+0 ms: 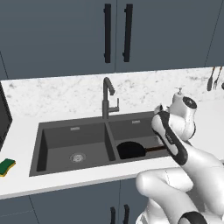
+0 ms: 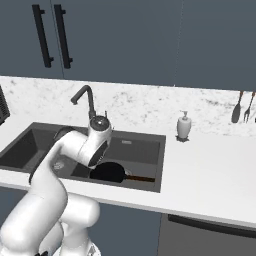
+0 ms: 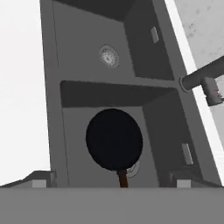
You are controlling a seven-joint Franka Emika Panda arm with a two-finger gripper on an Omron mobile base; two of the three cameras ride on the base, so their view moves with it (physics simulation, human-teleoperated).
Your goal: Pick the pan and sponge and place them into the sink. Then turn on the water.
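Two base views flanking the arm, hand view close above, all on the sink (image 1: 43, 148).

Pan (image 1: 131, 150) lies in right basin of sink (image 1: 57, 125), handle toward basin's right wall. Faucet (image 1: 107, 97) stands behind the divider, at sink's back edge. Sponge (image 1: 6, 166) sits on counter (image 2: 210, 170) left of sink, nr counter's front edge. Soap dispenser (image 2: 184, 126) stands on counter right of sink, twd the back. Utensils (image 2: 237, 108) hang at far right, behind counter.
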